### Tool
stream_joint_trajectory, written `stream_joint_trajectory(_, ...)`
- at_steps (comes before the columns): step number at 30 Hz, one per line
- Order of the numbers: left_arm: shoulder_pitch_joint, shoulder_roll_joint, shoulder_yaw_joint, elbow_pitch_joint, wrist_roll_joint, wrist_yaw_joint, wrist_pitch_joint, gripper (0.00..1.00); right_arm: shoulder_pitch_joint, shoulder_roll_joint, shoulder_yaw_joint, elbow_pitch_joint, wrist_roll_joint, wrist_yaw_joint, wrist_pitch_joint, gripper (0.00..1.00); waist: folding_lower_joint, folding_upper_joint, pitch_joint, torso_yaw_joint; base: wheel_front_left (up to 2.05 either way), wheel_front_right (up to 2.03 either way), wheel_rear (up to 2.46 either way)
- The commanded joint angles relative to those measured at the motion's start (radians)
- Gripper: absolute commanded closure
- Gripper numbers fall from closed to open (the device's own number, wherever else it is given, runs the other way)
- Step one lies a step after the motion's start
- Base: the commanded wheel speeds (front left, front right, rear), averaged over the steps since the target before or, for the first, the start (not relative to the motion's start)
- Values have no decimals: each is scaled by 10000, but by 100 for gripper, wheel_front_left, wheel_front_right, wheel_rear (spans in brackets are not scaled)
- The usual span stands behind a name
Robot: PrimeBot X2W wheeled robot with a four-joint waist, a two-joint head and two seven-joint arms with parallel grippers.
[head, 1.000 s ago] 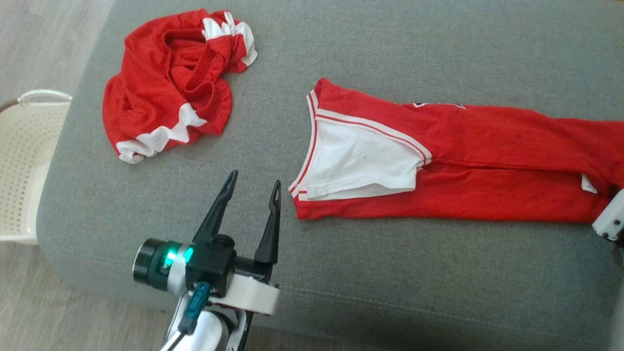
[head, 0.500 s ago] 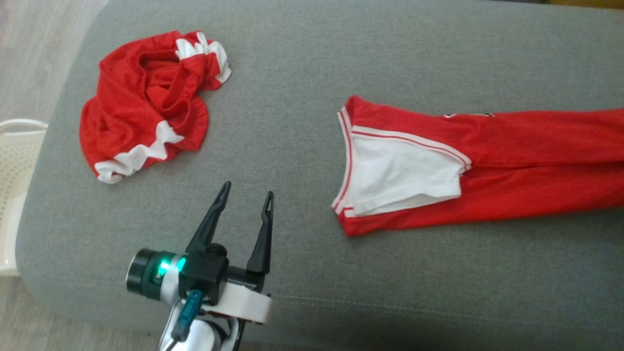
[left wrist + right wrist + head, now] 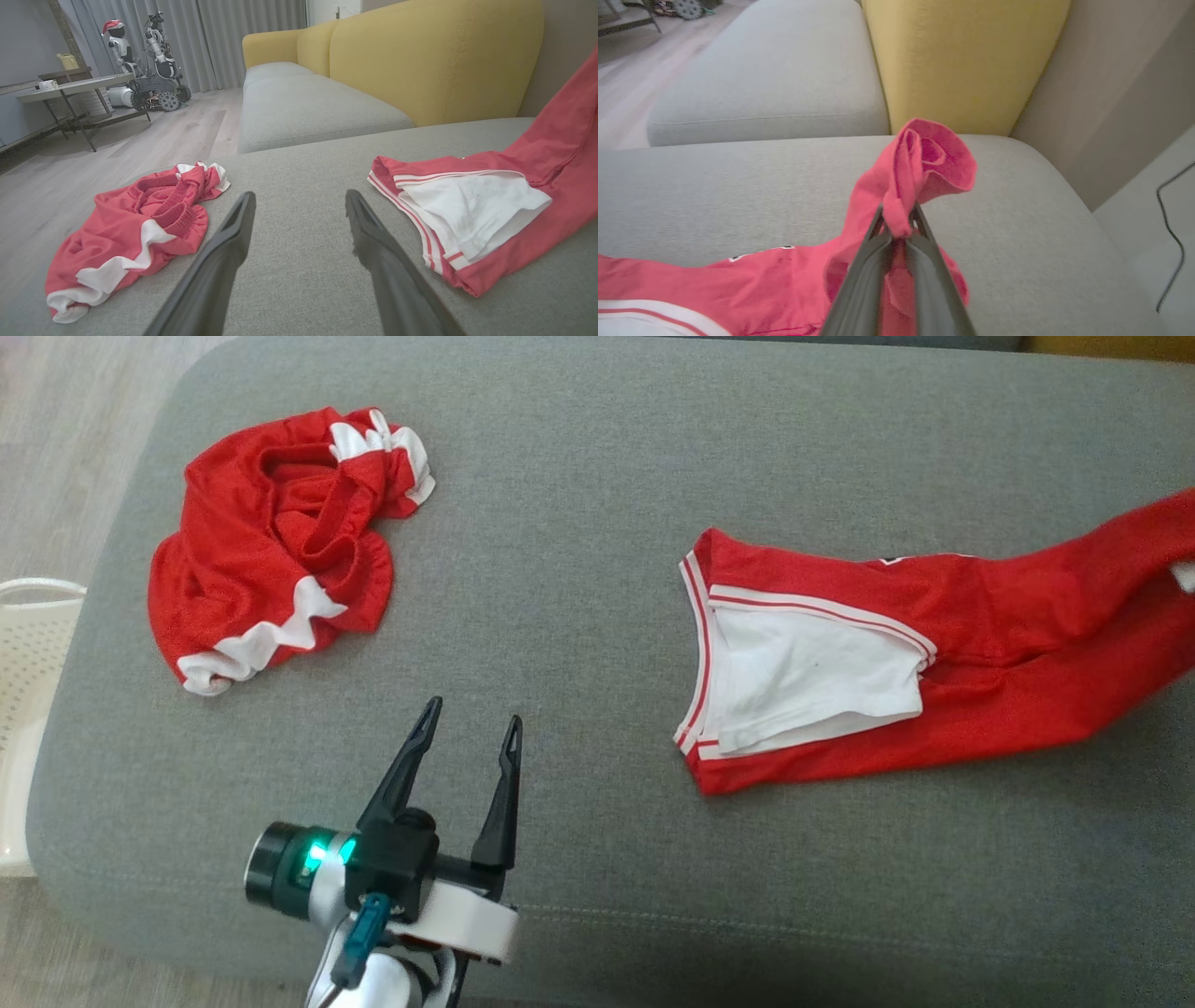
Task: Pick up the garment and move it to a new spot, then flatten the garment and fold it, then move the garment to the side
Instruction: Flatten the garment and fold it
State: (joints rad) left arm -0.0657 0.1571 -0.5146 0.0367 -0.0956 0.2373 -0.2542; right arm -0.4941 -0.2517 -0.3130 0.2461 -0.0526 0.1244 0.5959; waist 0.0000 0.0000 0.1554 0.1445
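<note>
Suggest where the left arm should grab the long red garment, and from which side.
Probably the striped hem corner at the free end of the garment. It lies flat on the cushion, edge facing left, so come low from the left with open jaws.

We are seeing the bunched shorts (image 3: 271, 541) lying left on the cushion (image 3: 579, 476), the long garment (image 3: 887, 653) lying right, and probably a basket (image 3: 28, 644) standing off its left edge.

Crumpled red-and-white shorts (image 3: 275, 541) on grey cushion (image 3: 579, 523), perforated white basket (image 3: 28, 653) beside it, yellow sofa (image 3: 420, 56) behind
</note>
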Motion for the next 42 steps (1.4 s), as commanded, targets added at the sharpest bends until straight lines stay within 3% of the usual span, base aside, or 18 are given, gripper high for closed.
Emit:
stream_joint_trajectory(1, -278, -54, 381, -259, 124, -31, -76, 0, -157, 65, 504, -645, 167, 63, 49, 100, 0, 0, -18, 24, 0, 0, 0)
stream_joint_trajectory(17, -336, -301, 445, -56, 240, -325, -76, 0, 758, 1520, 3810, -1560, 1110, 63, 173, 100, 0, 0, 67, 852, 0, 0, 0)
stream_joint_trajectory(29, -347, -490, 531, 44, 302, -428, -76, 0, 1192, 1939, 5542, -272, 1927, 63, -42, 100, 0, 0, 63, 1017, 0, 0, 0)
stream_joint_trajectory(30, -348, -505, 534, 50, 305, -442, -76, 0, 1152, 1960, 5623, -128, 2024, 63, -168, 63, 0, 0, 60, 1020, 0, 0, 0)
stream_joint_trajectory(31, -349, -519, 534, 64, 307, -458, -76, 0, 1113, 1976, 5724, -4, 2157, 63, -310, 0, 0, 0, 50, 1030, 0, 0, 0)
stream_joint_trajectory(35, -313, -569, 553, 144, 301, -504, -76, 0, 1035, 2007, 5751, 142, 2978, 63, -954, 0, 0, 0, -61, 1038, 0, 0, 0)
stream_joint_trajectory(42, -46, -629, 787, 134, 135, -470, -76, 0, 1154, 1717, 4715, -583, 2690, 63, -2936, 0, 0, 0, -474, 888, 0, 0, 0)
